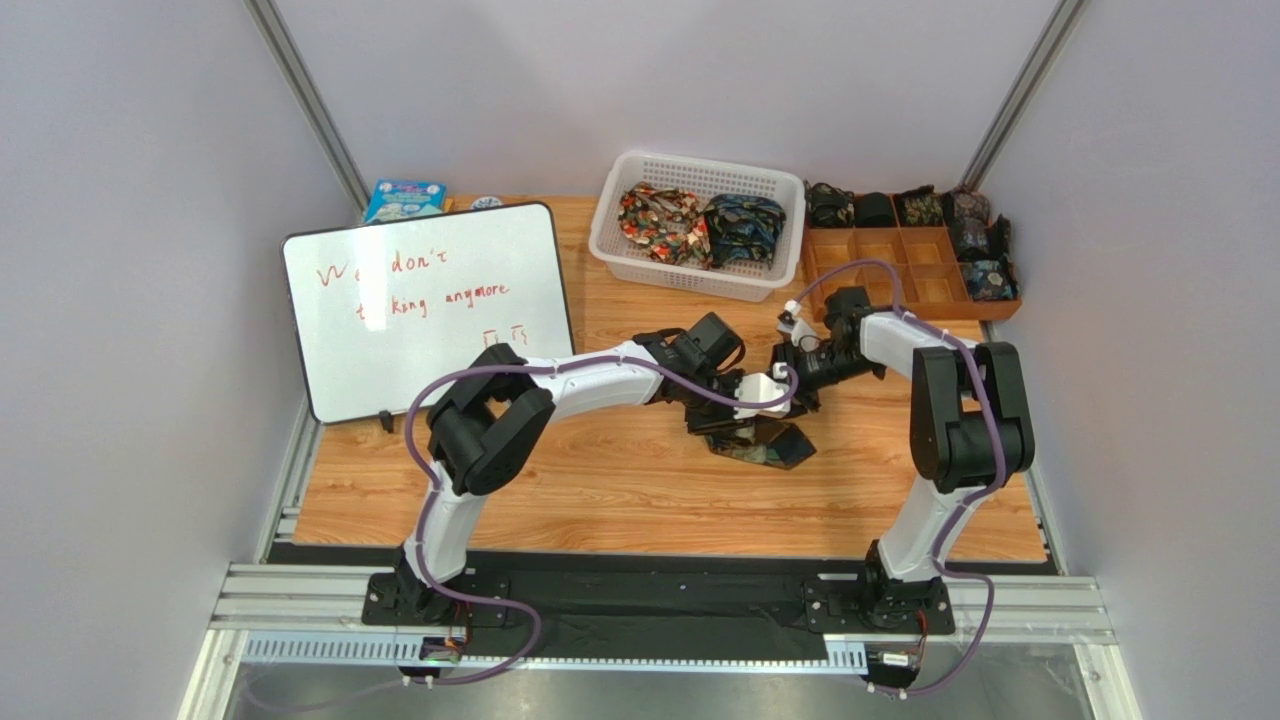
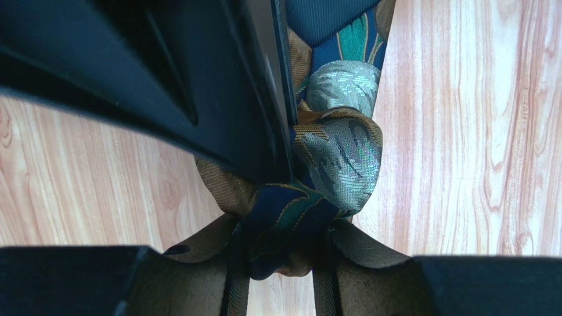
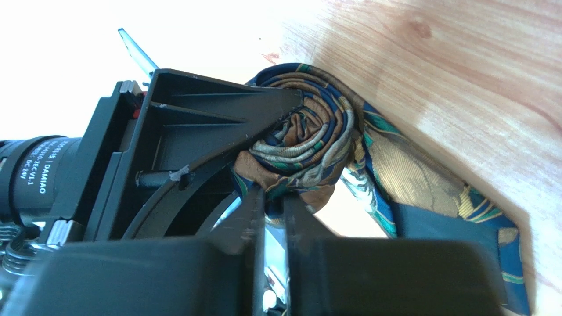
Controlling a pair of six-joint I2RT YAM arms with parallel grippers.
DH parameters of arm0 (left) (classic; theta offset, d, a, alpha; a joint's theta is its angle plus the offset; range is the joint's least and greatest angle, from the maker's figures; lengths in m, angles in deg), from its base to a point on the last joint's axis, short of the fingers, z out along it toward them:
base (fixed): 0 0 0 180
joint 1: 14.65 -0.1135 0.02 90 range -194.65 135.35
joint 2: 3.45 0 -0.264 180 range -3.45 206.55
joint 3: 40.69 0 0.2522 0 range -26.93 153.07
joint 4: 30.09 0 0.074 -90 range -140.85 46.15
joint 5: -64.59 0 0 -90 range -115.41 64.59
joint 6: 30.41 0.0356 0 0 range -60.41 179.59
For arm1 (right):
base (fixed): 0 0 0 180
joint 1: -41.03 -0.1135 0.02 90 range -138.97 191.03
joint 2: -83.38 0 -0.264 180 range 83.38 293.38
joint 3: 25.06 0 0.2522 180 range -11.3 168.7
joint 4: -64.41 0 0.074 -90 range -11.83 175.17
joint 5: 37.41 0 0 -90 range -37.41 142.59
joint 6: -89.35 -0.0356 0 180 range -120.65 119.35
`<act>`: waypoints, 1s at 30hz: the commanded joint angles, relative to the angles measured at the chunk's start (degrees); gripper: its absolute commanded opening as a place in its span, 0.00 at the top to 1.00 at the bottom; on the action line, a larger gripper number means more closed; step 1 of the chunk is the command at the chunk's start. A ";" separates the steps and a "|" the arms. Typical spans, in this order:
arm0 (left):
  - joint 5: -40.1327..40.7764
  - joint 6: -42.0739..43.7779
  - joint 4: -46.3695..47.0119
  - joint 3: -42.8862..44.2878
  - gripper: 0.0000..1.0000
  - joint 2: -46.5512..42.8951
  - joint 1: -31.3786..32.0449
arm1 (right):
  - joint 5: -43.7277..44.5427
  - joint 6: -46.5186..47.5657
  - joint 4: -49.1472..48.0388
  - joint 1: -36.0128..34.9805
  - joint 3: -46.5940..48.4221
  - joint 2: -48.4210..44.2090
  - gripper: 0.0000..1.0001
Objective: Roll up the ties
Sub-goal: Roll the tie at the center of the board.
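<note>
Bolted along the near edge of the tabletop (image 1: 601, 495), both arms reach inward and meet over its middle. A whiteboard (image 1: 428, 308) with red handwriting leans at the far left corner, with a blue box (image 1: 406, 198) behind it at the far edge. A white slotted basket (image 1: 609, 225) sits at the middle of the far edge and holds bunched ties (image 1: 706, 225). Just beside it, in the far right corner, a brown wooden tray (image 1: 902, 255) has small rolled ties (image 1: 984, 278) in its far and right compartments.

At the middle of the tabletop lies the tie (image 1: 759, 443) being worked, dark blue with green and gold figures. One end is wound into a tight spiral (image 3: 303, 141) lifted off the wood, while the flat wide end trails onto the surface toward the near edge.

The left gripper (image 2: 283, 243) is clamped on the wound part, with cloth squeezed between its fingers (image 2: 227, 263). The right gripper (image 3: 272, 197) comes from the opposite side with its fingers (image 3: 254, 217) drawn nearly together, and their tips nip the edge of the spiral. The two grippers touch or nearly touch around the roll.
</note>
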State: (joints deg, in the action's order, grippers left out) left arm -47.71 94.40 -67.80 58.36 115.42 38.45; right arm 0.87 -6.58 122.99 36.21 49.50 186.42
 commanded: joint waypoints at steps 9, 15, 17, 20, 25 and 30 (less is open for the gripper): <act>-6.07 -6.15 -2.42 0.13 0.34 -3.11 -3.53 | 11.55 4.88 2.47 2.27 -1.38 5.76 1.00; -11.88 -8.88 -0.23 -0.57 0.12 -6.19 -3.36 | 16.38 5.67 2.82 2.62 -1.56 5.68 1.00; -12.76 -8.79 0.39 -0.05 0.11 -5.58 -3.44 | 17.44 5.67 3.52 2.62 -1.73 5.50 1.00; -13.99 -7.48 0.65 0.83 0.09 -4.53 -3.09 | 18.33 5.67 3.61 2.10 -1.38 5.06 1.00; -13.91 -4.58 1.18 1.54 0.07 -3.65 -1.07 | 20.52 5.76 3.52 -0.01 -1.21 4.97 1.00; -13.47 -4.39 1.53 3.03 0.05 -2.59 0.42 | 22.28 5.32 3.35 -0.81 -0.59 6.03 1.00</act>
State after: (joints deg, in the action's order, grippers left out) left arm -59.14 88.54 -68.10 58.23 112.38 37.66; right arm 15.73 -2.85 127.67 36.17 48.58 191.10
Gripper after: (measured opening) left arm 0.947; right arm 0.007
